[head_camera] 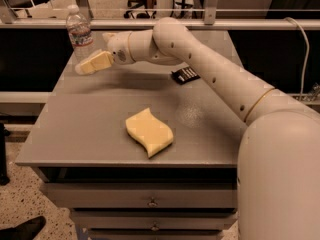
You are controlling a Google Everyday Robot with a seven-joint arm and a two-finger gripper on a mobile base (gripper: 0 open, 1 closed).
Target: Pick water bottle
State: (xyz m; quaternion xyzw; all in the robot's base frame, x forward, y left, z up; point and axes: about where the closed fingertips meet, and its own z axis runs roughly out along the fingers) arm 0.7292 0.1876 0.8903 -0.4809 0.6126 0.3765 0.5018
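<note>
fingers point(95, 63) stand apart, as far as you can see: one pale yellow finger reaches low and left, and a second shorter tip shows higher up, near the wrist. nothing sits between them.

gripper point(92, 51) is at the far left corner of the desk point(90, 124), just above its top, pointing left.

water bottle point(79, 31) stands upright at that same far left corner, white cap on, label facing you. the lower finger crosses in front of its base, so the two overlap in view; you can't tell whether they touch.

arm point(210, 69) comes in from the right foreground and stretches across the back half of the desk.

yellow sponge point(149, 132), wavy-edged, lies flat near the middle front, well apart from the bottle.

small dark flat object point(186, 74) lies further back, just under the arm.

drawer knob point(152, 202) shows below the desk's front edge.
</note>
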